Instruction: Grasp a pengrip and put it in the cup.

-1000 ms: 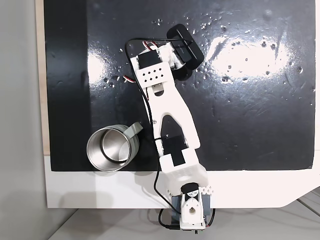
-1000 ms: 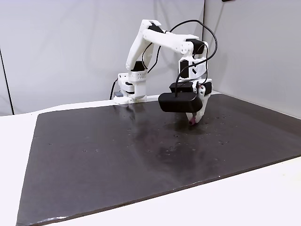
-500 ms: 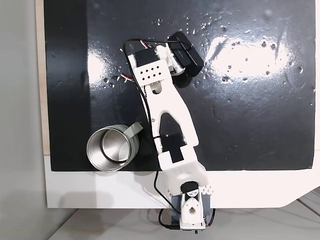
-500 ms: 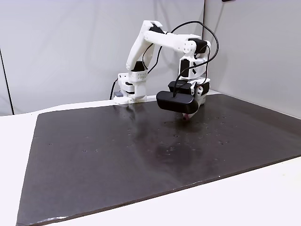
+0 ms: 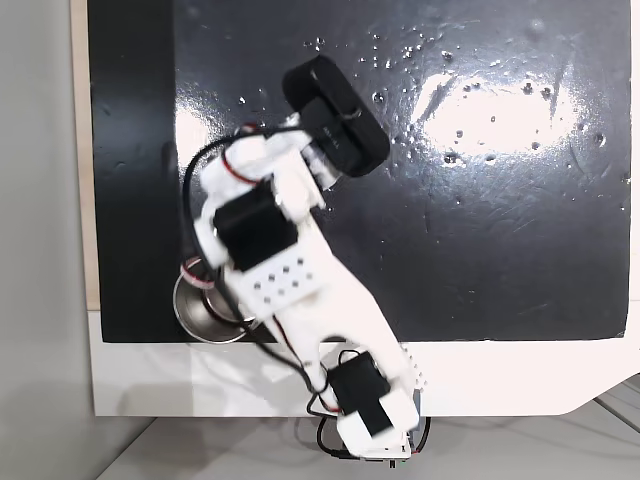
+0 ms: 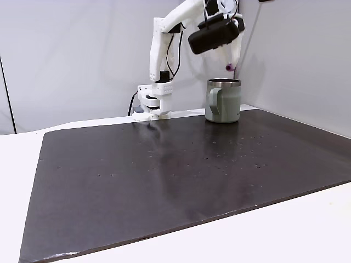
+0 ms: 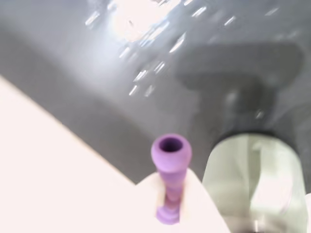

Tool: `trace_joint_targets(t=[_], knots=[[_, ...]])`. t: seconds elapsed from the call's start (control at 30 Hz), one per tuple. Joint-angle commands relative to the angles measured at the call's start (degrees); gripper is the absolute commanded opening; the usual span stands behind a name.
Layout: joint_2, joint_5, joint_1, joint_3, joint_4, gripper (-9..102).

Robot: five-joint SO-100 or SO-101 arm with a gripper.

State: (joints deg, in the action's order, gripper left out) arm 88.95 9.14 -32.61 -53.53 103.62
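The lilac pengrip [image 7: 169, 171] stands end-on between the white fingers of my gripper [image 7: 170, 196], which is shut on it. In a fixed view from the side, the gripper [image 6: 231, 63] is raised high, and the pengrip [image 6: 228, 67] hangs a little above the rim of the grey-green cup [image 6: 224, 102]. The cup's handle faces left there. In the wrist view the cup [image 7: 257, 179] lies blurred to the lower right of the pengrip. From above, the arm covers most of the cup [image 5: 190, 312], and the white gripper body hides the fingertips.
A glossy black mat [image 6: 164, 170] covers the table, with a white border [image 5: 500, 375] at its near edge in the view from above. The arm's base [image 6: 153, 101] stands just left of the cup. A grey wall [image 6: 296, 55] rises close behind the cup.
The arm has lifted off the mat and swung over toward the cup, carrying the pengrip from near the mat's surface to a height above the cup's rim.
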Motion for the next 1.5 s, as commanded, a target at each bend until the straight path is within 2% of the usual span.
trace_joint_targets(t=[0.0, 0.2, 0.43, 0.67, 0.77, 0.83, 1.47], knots=[[10.81, -0.44, -6.24, -4.13, 1.14, 0], [19.16, -1.23, -15.91, -15.47, 1.14, 0], [22.68, -1.67, -21.27, -24.08, 1.14, 0], [21.97, -3.25, -22.59, -23.82, 1.14, 2], [21.97, -3.69, -22.59, -24.08, 1.05, 19], [21.97, -3.69, -22.59, -24.08, 1.05, 26], [22.24, -3.87, -22.85, -23.91, 1.05, 27]])
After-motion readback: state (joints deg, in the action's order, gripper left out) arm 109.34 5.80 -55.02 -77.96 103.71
